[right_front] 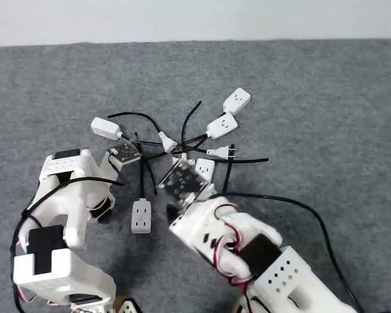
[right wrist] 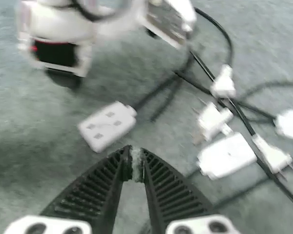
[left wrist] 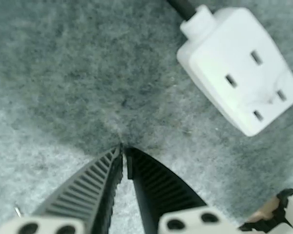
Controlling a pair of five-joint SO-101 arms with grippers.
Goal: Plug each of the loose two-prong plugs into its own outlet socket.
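My right gripper (right wrist: 133, 163) hangs just short of the cord tangle (right_front: 182, 145), fingers clenched on nothing. The left gripper (left wrist: 123, 152) at the tangle's left is pinched empty too (poised, I judge, to choose a target). One outlet socket (right_front: 141, 216) lies nearer than the tangle, and a loose plug (right_front: 223, 152) rests among the tangled cords. Beyond the tangle runs the grey felt surface (right_front: 326, 85), then a pale wall (right_front: 195, 19).

Outlet socket (right_front: 206, 168) — partly hidden
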